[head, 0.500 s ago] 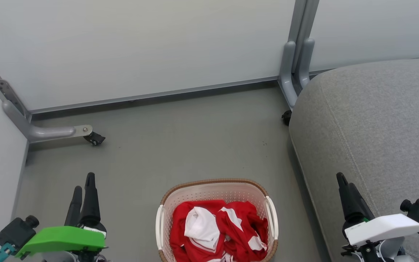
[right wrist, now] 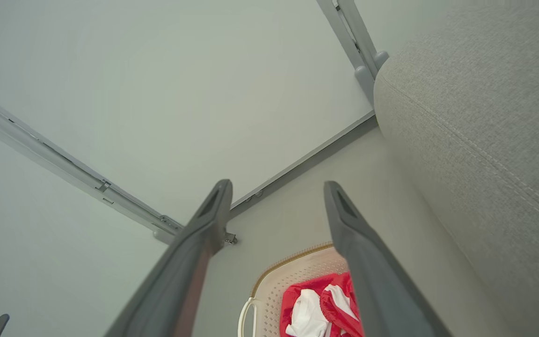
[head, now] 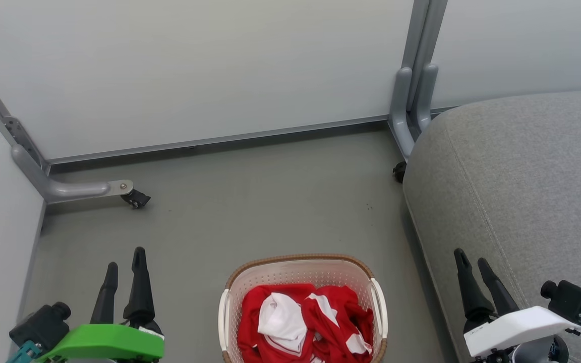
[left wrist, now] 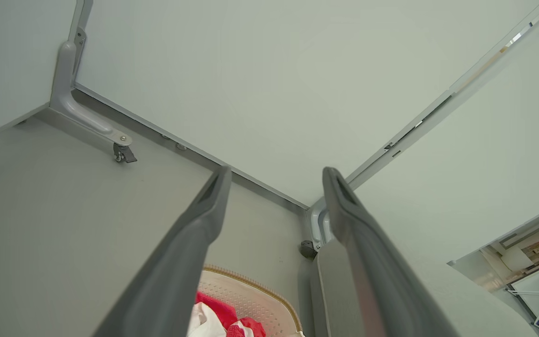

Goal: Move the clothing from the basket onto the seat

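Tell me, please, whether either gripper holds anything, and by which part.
Nothing is held: the left gripper and right gripper have open, empty jaws; the clothing lies in the basket.

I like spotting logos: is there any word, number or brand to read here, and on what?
No text is readable.
Tiny marking on the white cover of the right claw: too small to read.
Clothing in the basket: crumpled red and white, no number or lettering showing.
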### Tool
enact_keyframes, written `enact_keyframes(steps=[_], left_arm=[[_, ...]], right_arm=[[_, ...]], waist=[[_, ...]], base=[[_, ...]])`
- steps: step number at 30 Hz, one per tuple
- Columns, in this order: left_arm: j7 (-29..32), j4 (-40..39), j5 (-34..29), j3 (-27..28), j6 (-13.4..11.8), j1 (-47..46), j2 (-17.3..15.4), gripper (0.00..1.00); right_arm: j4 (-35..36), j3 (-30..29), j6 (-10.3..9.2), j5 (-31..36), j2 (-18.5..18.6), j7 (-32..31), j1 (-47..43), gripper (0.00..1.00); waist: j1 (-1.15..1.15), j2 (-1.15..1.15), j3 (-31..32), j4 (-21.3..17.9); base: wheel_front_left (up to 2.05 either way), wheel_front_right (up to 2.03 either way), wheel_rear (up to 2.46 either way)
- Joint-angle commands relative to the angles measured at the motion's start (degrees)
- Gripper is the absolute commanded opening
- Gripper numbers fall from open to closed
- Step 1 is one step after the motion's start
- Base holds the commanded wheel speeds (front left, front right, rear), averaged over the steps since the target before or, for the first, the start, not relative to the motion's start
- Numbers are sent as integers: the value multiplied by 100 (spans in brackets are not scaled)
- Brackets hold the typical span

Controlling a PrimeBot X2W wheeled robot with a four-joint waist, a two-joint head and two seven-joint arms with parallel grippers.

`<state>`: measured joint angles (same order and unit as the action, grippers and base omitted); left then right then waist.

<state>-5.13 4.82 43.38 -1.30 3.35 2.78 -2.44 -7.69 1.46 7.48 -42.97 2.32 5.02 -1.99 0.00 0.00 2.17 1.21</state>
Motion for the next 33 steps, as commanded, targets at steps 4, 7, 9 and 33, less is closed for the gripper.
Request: enact_keyframes(steps=[4, 7, 9, 33], left_arm=[[-106, -133, -468, -29, -76, 86, -41, 100], [-159, -171, -695, -51, -91, 128, -43, 100], [-190, -205, -838, -72, -95, 154, -43, 100], [-540, -505, -2335, -365, -271, 407, -53, 100]], right_arm=[[140, 54, 2, 431, 44, 119, -104, 100], [174, 86, 2, 656, 45, 171, -161, 100], [197, 100, 2, 791, 47, 199, -190, 100], [383, 247, 2, 2276, 56, 554, -363, 100]], waist=[[0, 0, 40, 13], [0, 0, 61, 20], [0, 0, 72, 24], [0, 0, 164, 25]], base=[[0, 0, 0], [0, 0, 0], [0, 0, 0], [0, 0, 0]])
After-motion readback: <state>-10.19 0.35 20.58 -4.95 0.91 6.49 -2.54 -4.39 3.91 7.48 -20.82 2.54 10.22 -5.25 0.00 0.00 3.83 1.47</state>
